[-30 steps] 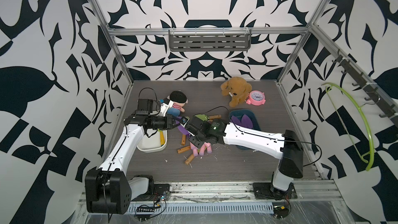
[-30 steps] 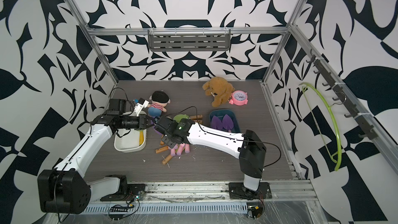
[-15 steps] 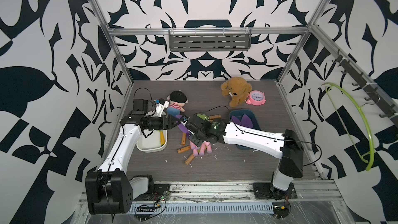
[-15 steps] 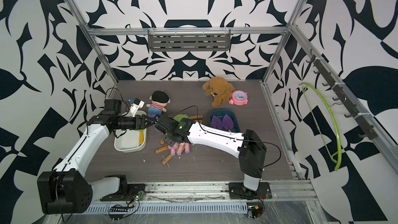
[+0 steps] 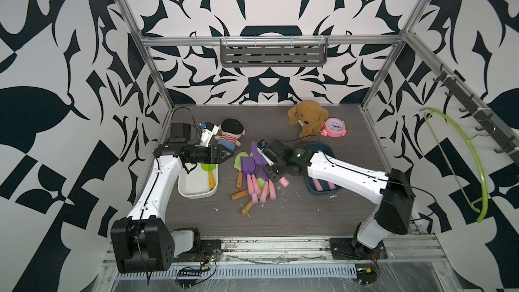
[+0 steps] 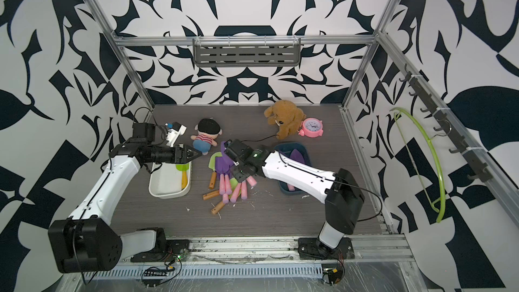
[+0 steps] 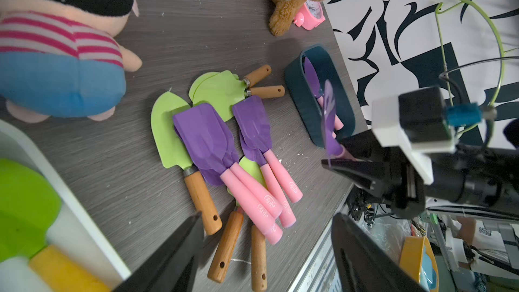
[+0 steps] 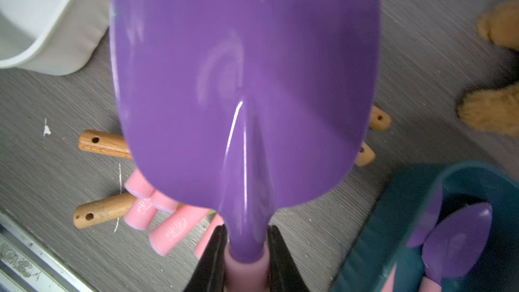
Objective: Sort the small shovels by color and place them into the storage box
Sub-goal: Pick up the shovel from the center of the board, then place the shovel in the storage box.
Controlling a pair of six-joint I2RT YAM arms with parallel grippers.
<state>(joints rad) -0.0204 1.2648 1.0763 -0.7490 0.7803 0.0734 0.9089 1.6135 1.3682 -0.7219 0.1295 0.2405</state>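
The left gripper (image 5: 228,155) is hanging wide open by the far right corner of the white box (image 5: 196,195), jaws spread and gripping nothing. A second ago they were almost pressed together, so this looks like a handover to the right gripper just finished. The green shovel with the yellow handle (image 5: 209,168) is lying inside that box, blade toward the far end. Over on the other side, the right gripper (image 8: 245,248) is keeping its pinch on a purple shovel (image 8: 244,80), right where the blade meets the pink handle, and is holding it in the air above the pile (image 7: 219,141). That pile is sitting on the table between the two boxes, green and purple blades overlapping. The dark blue box (image 5: 323,193) is already holding purple ones. My read is that green is going white, purple is heading blue, and the left arm is free for the next green.
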